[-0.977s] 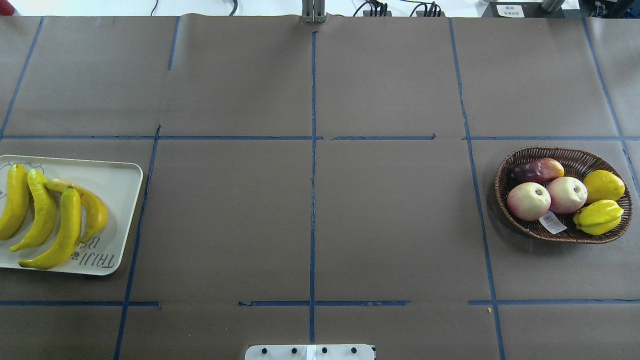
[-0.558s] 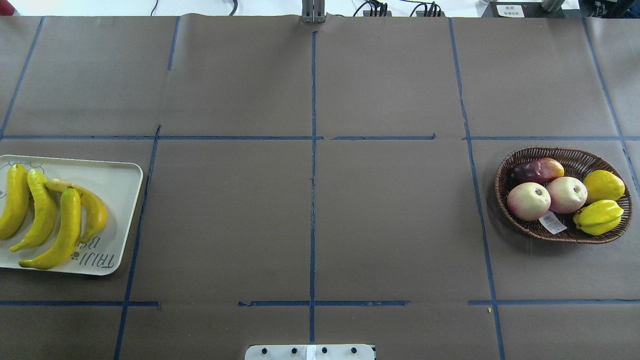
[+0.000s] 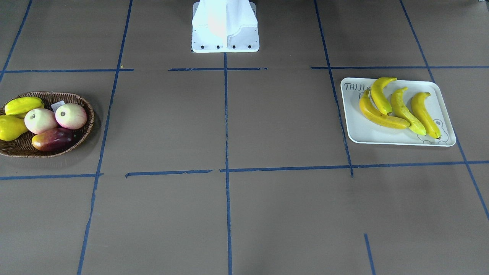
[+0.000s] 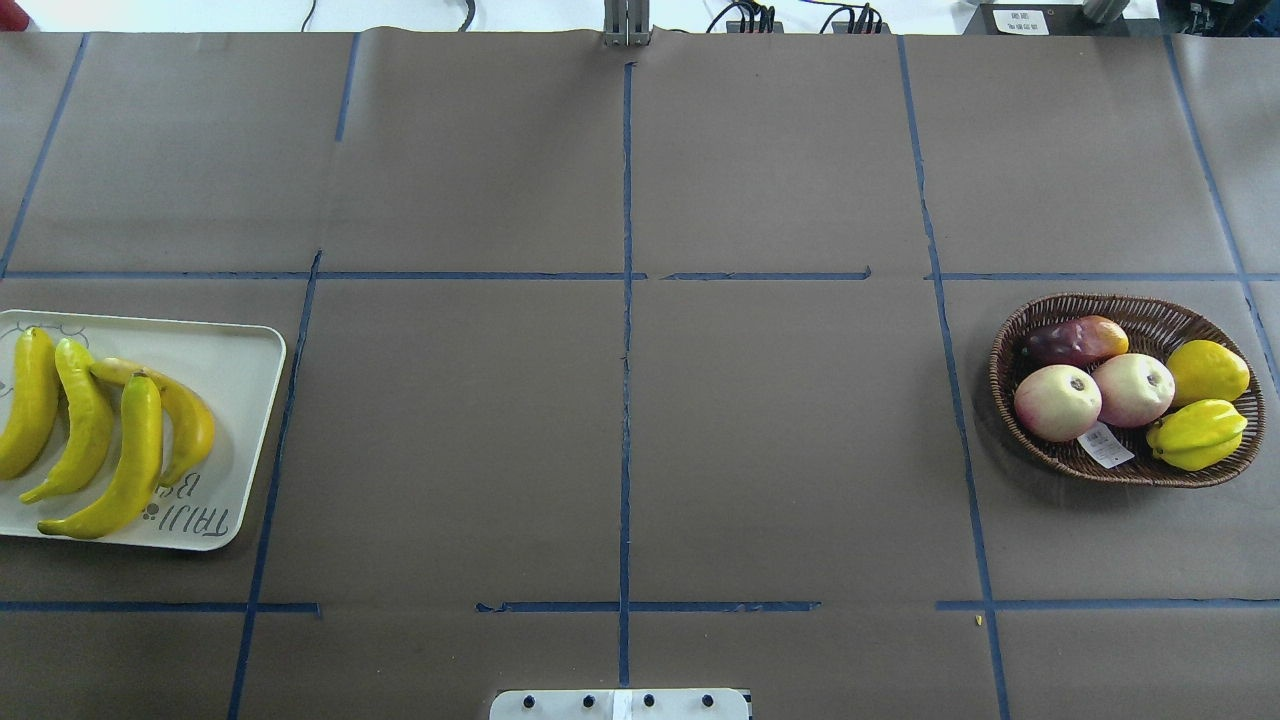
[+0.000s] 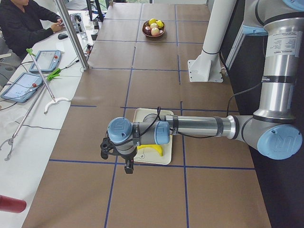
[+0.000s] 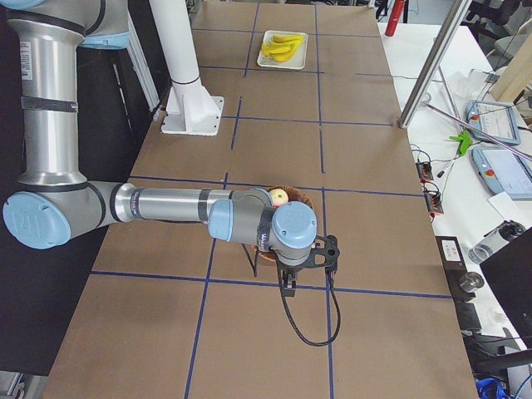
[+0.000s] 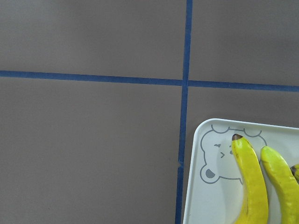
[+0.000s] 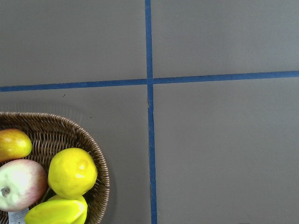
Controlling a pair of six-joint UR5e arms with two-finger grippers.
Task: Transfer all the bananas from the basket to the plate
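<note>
All four bananas lie side by side on the plate, at nine o'clock on the surface in the overhead view. The basket, at three o'clock, holds only two apples, a red-purple fruit and two yellow fruits. The transfer looks complete, with nothing left to move. The left pincer hangs by the plate and the right pincer by the basket; I cannot tell whether either is open or closed.
</note>
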